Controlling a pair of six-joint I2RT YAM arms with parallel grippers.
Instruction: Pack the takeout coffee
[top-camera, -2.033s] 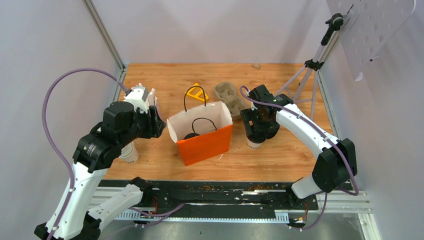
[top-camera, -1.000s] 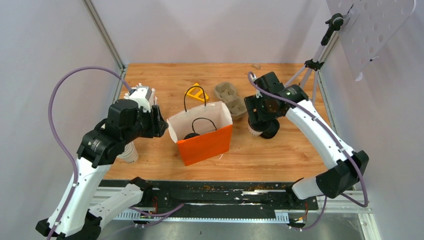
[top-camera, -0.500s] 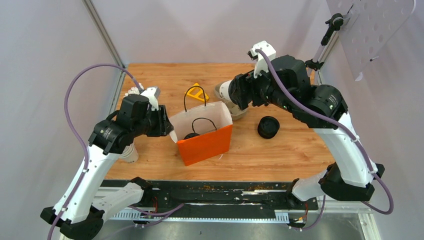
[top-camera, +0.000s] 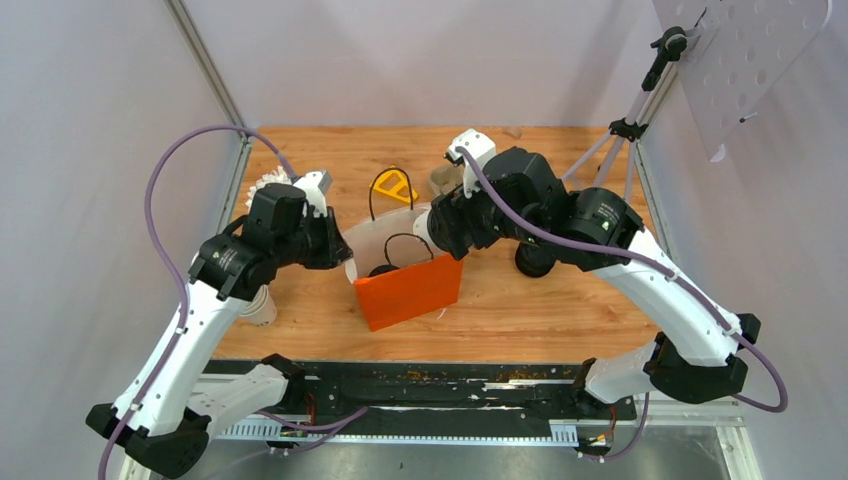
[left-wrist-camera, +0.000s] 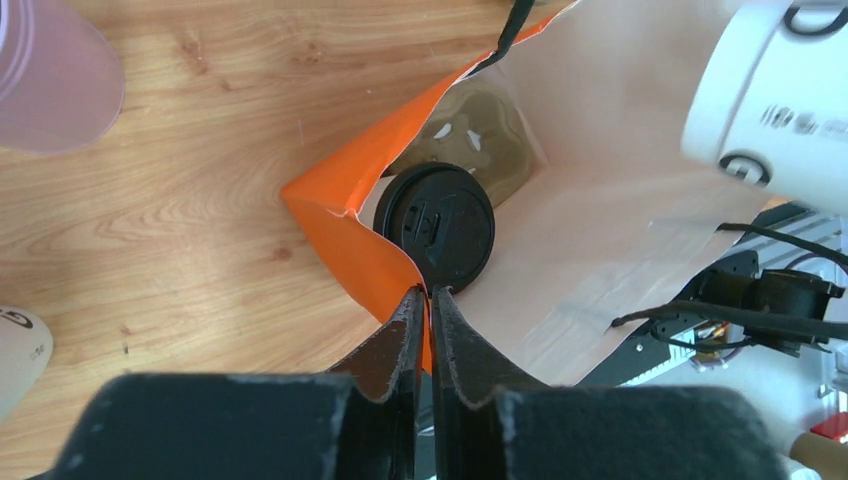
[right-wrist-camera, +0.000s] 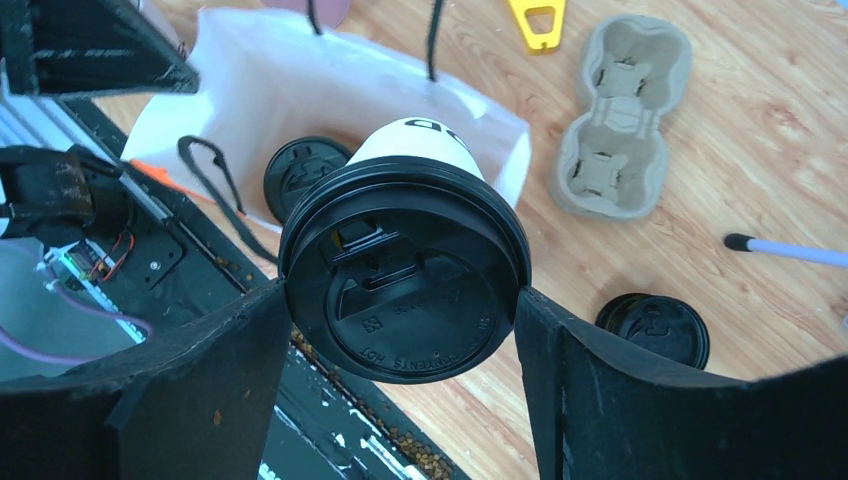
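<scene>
A lidded cup (right-wrist-camera: 405, 290) held over the orange bag (top-camera: 410, 292).
The right tool (right-wrist-camera: 400, 335) clamps its sides; the left tool (left-wrist-camera: 425, 310) pinches the bag's rim; a second cup (left-wrist-camera: 435, 225) sits inside.

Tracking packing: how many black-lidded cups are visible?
2 cups: one inside the orange bag, one in the right gripper. Others possibly hidden.

**Colour reference, coffee packing station**
The paper bag (top-camera: 410, 290) is orange outside, white inside, with black cord handles (right-wrist-camera: 433, 40); the takeout cup (right-wrist-camera: 400, 145) is white with a black lid (right-wrist-camera: 405, 285); the pulp carrier (right-wrist-camera: 620, 115) is grey-brown; the desk (top-camera: 560, 310) shows light wood grain.
</scene>
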